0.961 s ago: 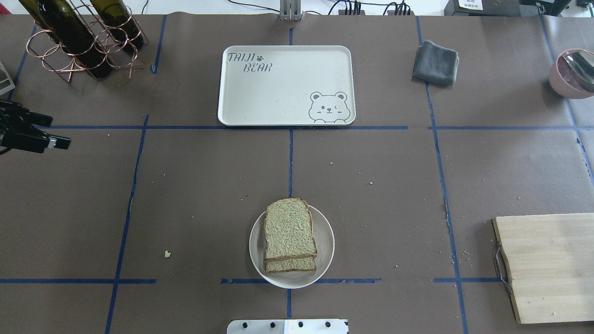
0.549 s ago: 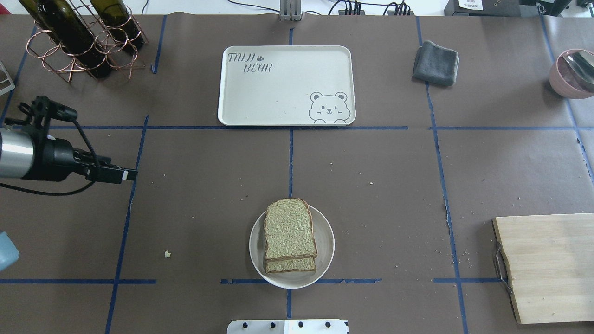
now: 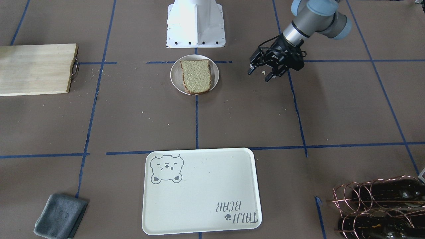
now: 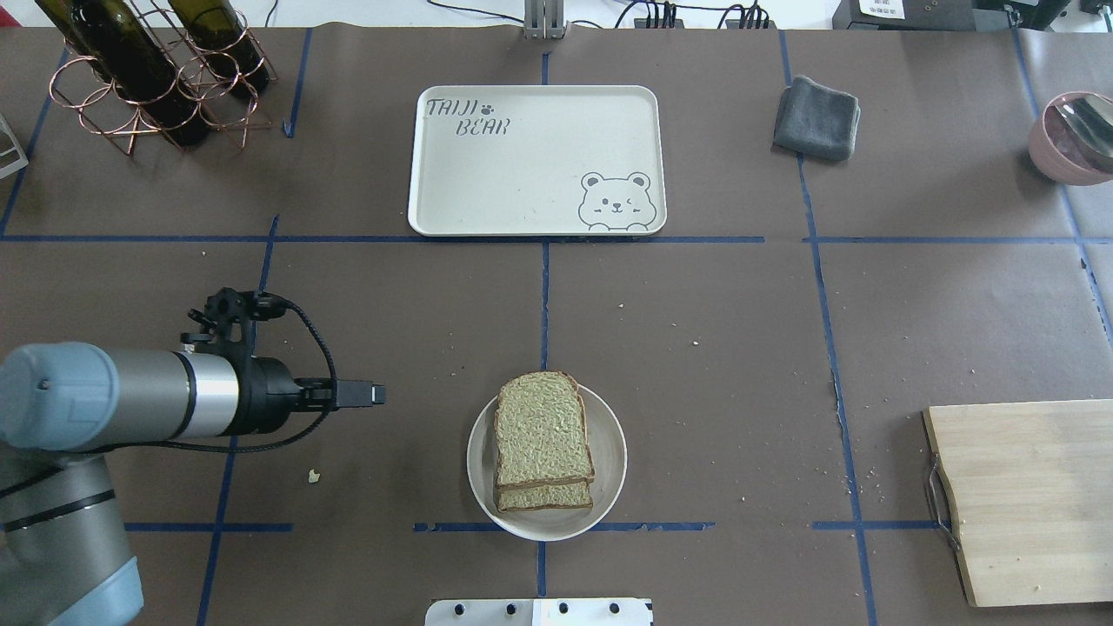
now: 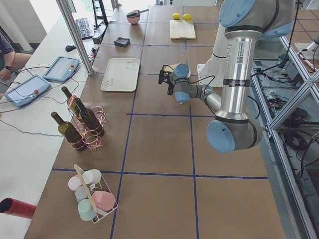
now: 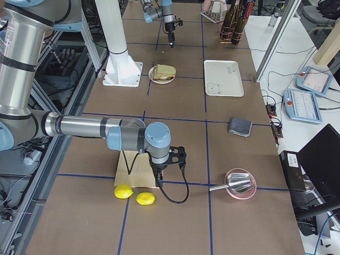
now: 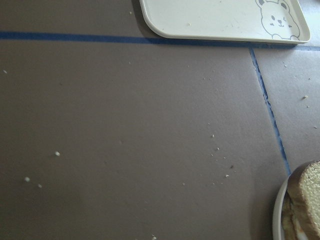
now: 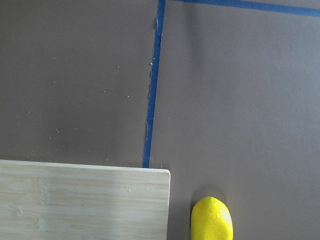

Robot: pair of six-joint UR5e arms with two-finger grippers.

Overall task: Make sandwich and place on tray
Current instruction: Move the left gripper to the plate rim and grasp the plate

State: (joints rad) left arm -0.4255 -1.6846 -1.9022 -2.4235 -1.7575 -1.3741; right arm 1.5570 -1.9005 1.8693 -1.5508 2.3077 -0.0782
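Note:
The sandwich (image 4: 541,430) is two tan bread slices stacked on a small round white plate (image 4: 609,461); no egg shows. It also shows in the front view (image 3: 196,75) and at the left wrist view's corner (image 7: 307,200). The cream tray (image 4: 522,174) with the bear drawing lies bare at the far middle, also in the front view (image 3: 199,186). My left gripper (image 3: 258,76) is open and empty, hovering left of the plate, apart from it; the overhead view shows it edge-on (image 4: 374,394). My right gripper (image 6: 166,163) hangs over the cutting board's edge; it is open.
A wooden cutting board (image 4: 1026,496) lies at the near right, with two lemons (image 6: 123,192) beside it. A grey cloth (image 4: 817,117) and a pink bowl with a spoon (image 4: 1074,135) sit far right. Wine bottles in a copper rack (image 4: 148,69) stand far left.
My left arm has swung in from the table's left edge, moving right and nearer the robot's base, toward the plate. The sandwich and tray have not moved.

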